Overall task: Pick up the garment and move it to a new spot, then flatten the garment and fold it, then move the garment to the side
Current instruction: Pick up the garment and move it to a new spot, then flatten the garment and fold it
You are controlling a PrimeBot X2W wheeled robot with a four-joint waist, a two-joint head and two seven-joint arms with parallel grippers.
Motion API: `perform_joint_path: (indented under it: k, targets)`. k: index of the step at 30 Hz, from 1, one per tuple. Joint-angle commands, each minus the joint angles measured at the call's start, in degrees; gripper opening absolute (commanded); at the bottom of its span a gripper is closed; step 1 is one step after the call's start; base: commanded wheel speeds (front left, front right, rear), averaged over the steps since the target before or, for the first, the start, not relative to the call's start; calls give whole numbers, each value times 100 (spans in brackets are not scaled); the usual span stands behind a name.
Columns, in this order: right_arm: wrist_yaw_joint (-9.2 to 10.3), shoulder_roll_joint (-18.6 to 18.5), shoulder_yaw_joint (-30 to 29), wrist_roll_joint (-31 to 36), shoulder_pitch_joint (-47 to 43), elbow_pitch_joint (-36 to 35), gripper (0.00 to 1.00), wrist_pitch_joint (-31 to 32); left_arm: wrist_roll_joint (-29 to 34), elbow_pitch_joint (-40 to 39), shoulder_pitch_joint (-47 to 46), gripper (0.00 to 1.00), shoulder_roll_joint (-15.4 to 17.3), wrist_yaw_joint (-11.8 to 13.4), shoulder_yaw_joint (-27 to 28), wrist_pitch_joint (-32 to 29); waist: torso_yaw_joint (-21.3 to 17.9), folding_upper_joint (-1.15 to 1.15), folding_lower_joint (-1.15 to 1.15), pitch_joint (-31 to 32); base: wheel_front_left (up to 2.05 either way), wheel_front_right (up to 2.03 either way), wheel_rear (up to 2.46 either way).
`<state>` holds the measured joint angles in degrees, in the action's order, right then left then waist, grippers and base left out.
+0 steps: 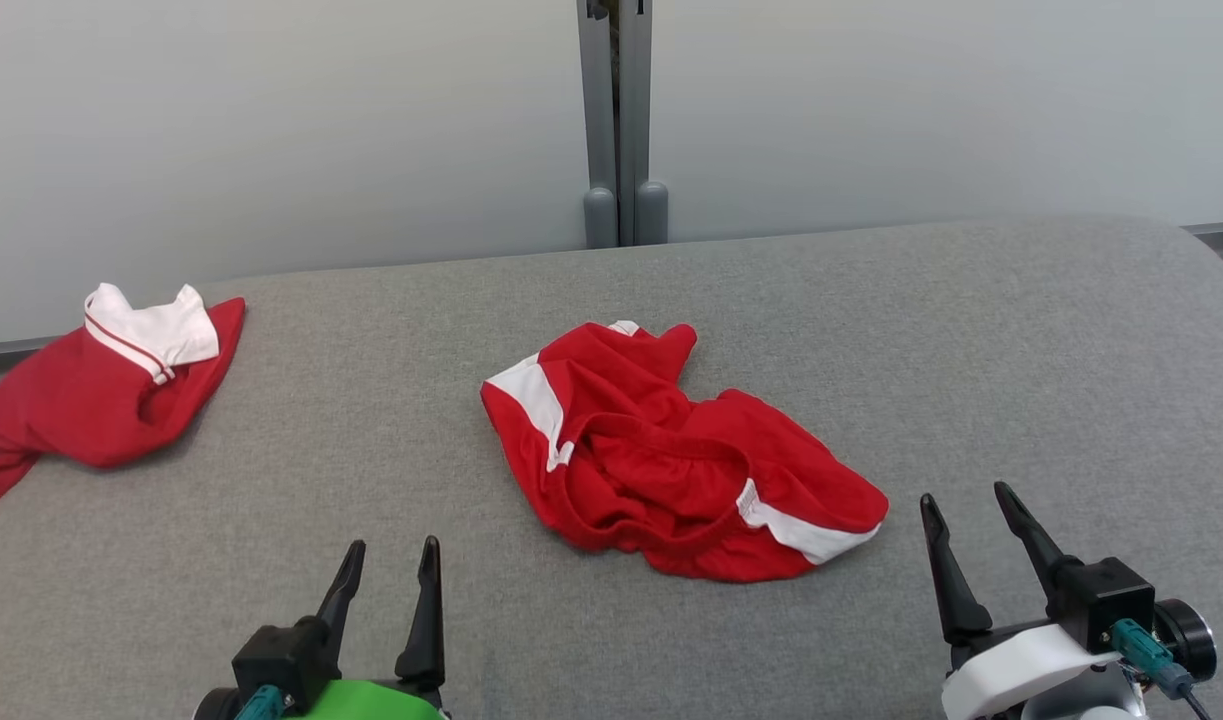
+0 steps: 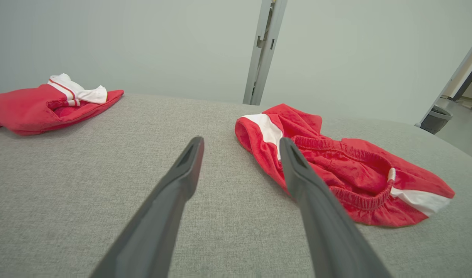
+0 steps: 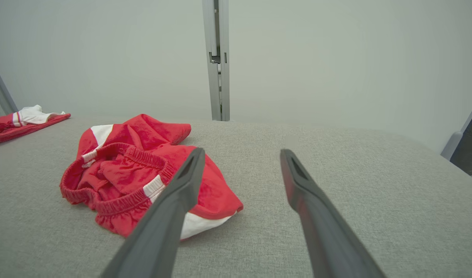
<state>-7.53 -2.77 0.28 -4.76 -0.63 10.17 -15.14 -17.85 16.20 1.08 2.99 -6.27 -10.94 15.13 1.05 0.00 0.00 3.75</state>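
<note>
Red garment (image 1: 671,460) lies on grey surface (image 1: 1021,350), well apart from right edge.

Red shorts (image 1: 661,470), white side stripes, elastic waistband gaping upward, lie crumpled in loose heap, one leg bunched toward far side. Heap sits ahead of and between left gripper (image 1: 393,545) and right gripper (image 1: 963,493), apart from both, unheld.

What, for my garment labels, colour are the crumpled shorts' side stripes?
White side stripes on the crumpled red fabric shorts; clearest in the head view.
</note>
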Motion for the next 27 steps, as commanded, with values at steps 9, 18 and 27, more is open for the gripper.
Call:
perform_joint_path:
  k: [9,18,27]
  targets:
    - [8,-21,71,-179,-60,99,100,-2,-124,-63,226,100,-9,-27,-37,2,-13,0,0,-13,0,0,0]
    - [8,-21,42,-200,-17,126,100,-2,-173,-19,215,100,-8,18,-71,2,-15,0,0,-45,0,0,0]
    - [8,-21,11,-214,23,138,100,-2,-177,-2,167,100,-9,21,-51,2,-2,0,0,-81,0,0,0]
